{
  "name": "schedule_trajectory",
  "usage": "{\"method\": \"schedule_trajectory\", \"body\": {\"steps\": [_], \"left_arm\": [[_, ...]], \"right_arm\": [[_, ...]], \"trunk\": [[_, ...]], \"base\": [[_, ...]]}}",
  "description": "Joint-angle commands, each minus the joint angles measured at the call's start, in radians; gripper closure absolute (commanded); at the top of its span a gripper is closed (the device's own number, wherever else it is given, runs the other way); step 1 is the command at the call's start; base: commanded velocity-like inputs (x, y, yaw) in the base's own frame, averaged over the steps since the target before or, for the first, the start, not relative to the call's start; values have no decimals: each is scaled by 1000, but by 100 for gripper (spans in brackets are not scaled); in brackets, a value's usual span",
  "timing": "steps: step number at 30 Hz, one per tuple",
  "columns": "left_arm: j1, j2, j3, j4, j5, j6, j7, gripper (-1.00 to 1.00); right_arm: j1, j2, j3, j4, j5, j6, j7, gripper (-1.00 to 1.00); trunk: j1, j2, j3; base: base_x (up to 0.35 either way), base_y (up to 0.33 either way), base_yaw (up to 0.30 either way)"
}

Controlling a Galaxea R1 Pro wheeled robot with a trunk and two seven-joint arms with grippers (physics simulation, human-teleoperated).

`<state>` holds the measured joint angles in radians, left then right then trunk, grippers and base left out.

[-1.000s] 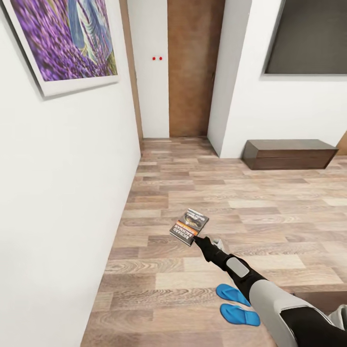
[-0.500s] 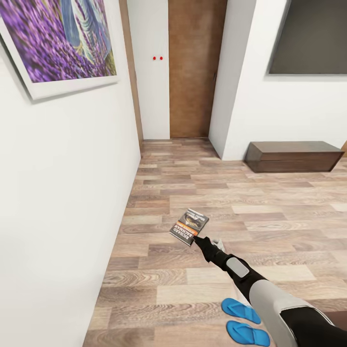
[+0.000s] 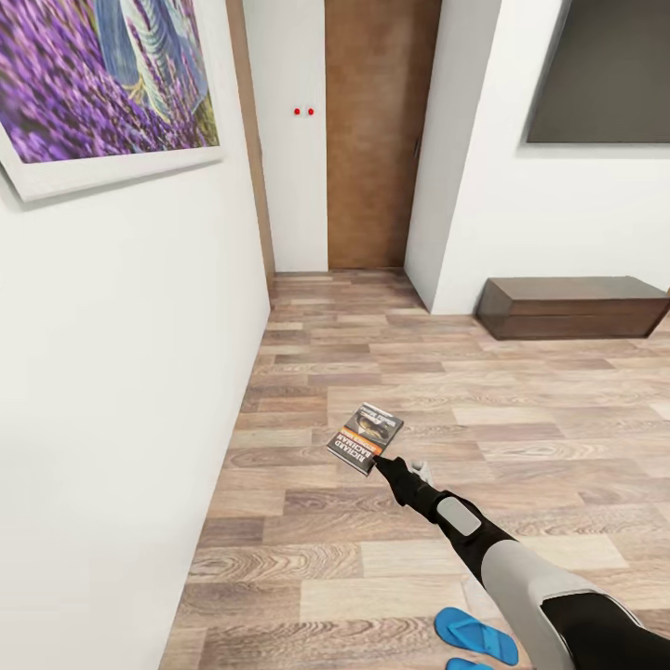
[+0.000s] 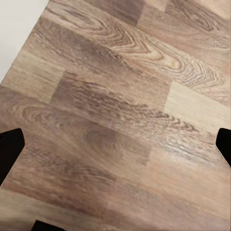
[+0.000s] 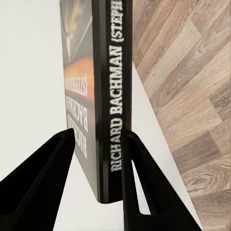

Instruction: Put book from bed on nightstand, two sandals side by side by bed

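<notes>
Wood planks, light brown and grainy, cover the floor (image 3: 391, 372) ahead of us, running up to a brown door (image 3: 380, 130) set between white walls. Our right arm reaches forward over that floor, and our right gripper (image 3: 381, 462) is clamped on the book (image 3: 365, 438), which we hold up in the air, well above the planks. From the head we see its dark cover with an orange band and white lettering. In the right wrist view the two black fingers (image 5: 137, 178) press against the book (image 5: 108, 96) from either side, one on the cover face and one on the back, with the spine and its white "RICHARD BACHMAN" lettering facing the camera.

Close on our left stands a white wall (image 3: 121, 372) with a framed picture of purple flowers (image 3: 93, 84). Further off to the right, a long low dark cabinet (image 3: 572, 307) sits against the far wall beneath a dark panel (image 3: 605, 70). Two small red dots (image 3: 303, 112) show on the wall beside the door.

One blue sandal (image 3: 476, 635) lies flat on the floor just by our right arm, and the tip of the second sandal (image 3: 470, 664) peeks in just beside it.

Our left wrist camera looks down at bare planks (image 4: 115, 115); the dark fingertips (image 4: 9, 149) of the left gripper sit at opposite edges of that picture, spread wide apart with nothing between them.
</notes>
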<state>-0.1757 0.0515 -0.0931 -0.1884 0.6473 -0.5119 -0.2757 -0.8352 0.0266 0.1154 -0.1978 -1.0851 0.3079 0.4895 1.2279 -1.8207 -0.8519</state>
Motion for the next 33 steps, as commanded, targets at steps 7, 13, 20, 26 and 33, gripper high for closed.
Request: {"method": "schedule_trajectory", "body": {"steps": [7,13,20,26,33], "left_arm": [[-1,1,-8,1,11,-4,-4,-100],[-1,1,-8,1,11,-4,-4,-100],[-1,1,-8,1,11,-4,-4,-100],[-1,1,-8,1,11,-3,-4,-100],[-1,2,-8,1,11,-2,-4,-100]], "right_arm": [[-1,0,6,0,-13,3,1,100],[-1,0,6,0,-13,3,1,100],[-1,0,6,0,-13,3,1,100],[-1,0,6,0,-13,3,1,100],[-1,0,6,-1,-13,3,1,100]], "trunk": [[0,0,-1],[0,0,-1],[0,0,-1],[0,0,-1],[0,0,3]], "base": [[230,56,0],[230,95,0],[230,18,0],[229,3,0],[230,0,-74]]}}
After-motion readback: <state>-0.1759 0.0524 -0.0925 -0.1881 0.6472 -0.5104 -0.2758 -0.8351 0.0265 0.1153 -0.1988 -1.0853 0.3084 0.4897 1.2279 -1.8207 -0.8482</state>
